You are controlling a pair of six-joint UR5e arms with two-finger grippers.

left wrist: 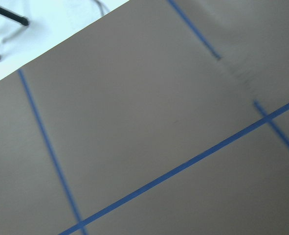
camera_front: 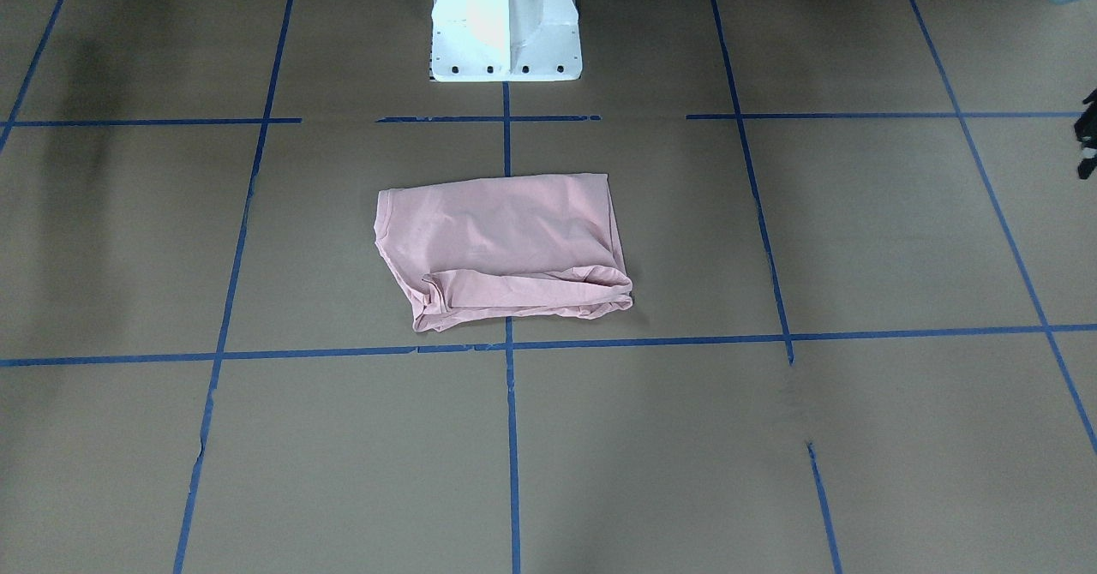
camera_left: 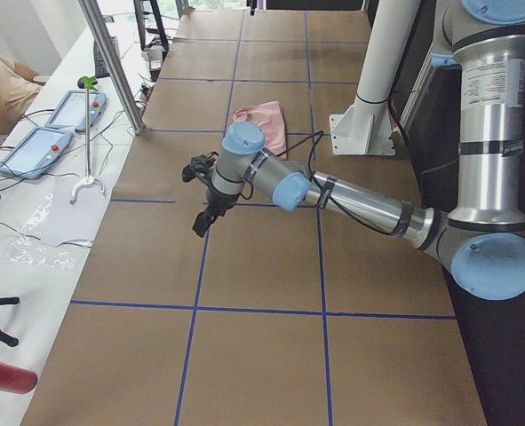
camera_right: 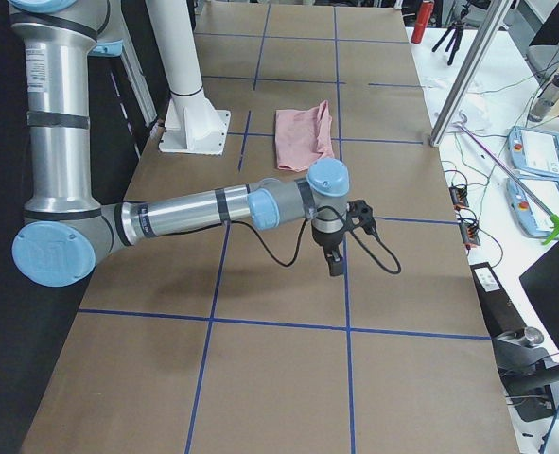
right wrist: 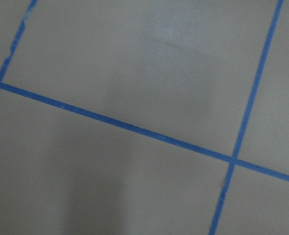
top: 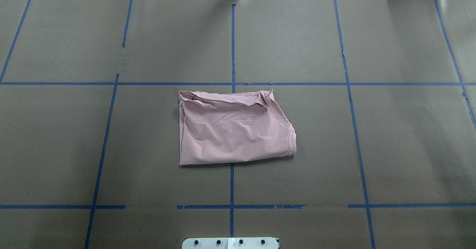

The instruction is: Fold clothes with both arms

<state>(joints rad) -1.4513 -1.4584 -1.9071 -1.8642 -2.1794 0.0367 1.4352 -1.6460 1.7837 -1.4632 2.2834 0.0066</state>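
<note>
Pink folded T-shirt sits mid brown papered table; black left gripper and black right gripper hang well apart from it, can't tell whether they're apart or together. Bunched far edge could flop undone, imo.

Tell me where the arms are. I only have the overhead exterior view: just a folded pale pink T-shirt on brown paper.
Observer: The left silver-grey arm is stretched high over the brown paper table cover, its black left hand away from the pale pink T-shirt.
Operator: Right one?
Observer: The right silver-grey arm is stretched out likewise, its right hand above bare paper, apart from the shirt.
Operator: Hands open?
Observer: Cannot tell from the side views; both wrist cameras show only that paper and blue tape lines.
</note>
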